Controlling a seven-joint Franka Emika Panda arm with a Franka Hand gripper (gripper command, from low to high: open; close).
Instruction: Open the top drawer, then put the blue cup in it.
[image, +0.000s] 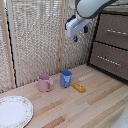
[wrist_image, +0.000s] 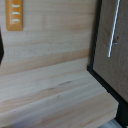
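Exterior view shows the task barely begun: the dark brown wooden dresser (image: 111, 42) stands at the back right of the light plank floor (image: 75, 102), and its top drawer (image: 114, 30), the upper flat front with a long silver bar handle (image: 116, 32), looks flush and shut, as does the like drawer below it (image: 109, 60). A woven reed screen (image: 35, 40) runs along the floor's far edge. The white Franka arm (image: 92, 7) reaches in from above, and its gripper (image: 80, 34) hangs in the air just off the dresser's near side, well above the floor and apart from everything; whether its dark fingers are spread or closed I cannot tell, and it seems to hold nothing. A white patterned plate (image: 12, 111) lies at the floor's near left corner. The small blue cup (image: 66, 78) stands upright toward the far edge, between a pink mug (image: 45, 83) and a flat orange block (image: 78, 87) that lies just beside it. Wrist view gives only planks, the orange block, and a dresser front with a bar handle. I judge both steps remain: pulling the drawer, then moving the cup.
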